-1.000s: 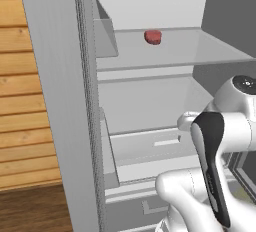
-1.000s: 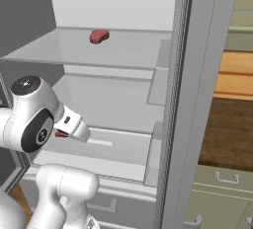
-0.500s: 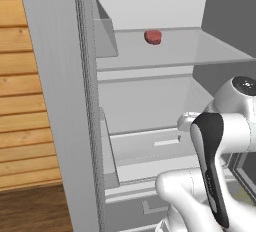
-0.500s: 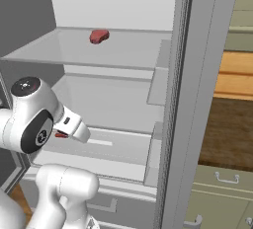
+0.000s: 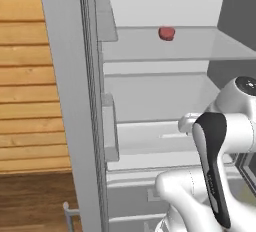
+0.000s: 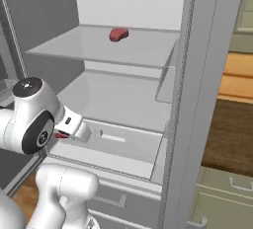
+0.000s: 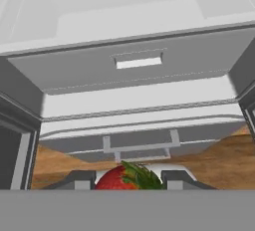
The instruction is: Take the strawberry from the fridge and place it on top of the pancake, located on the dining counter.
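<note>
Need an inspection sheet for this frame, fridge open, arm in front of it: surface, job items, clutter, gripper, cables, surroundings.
surface: grey upper shelf of the fridge, bare apart from one item; lower drawer shut.
job's things: strawberry, red with green leaves, sits between the finger tips, low in front of the drawers.
clutter: small dark-red lump on the upper shelf; cannot tell what it is.
grippers: gripper shut on the strawberry, facing the drawer fronts.
cables: nothing seen.
surroundings: wood-plank wall on one side of the fridge, pale cabinet drawers on the other, wooden floor.
</note>
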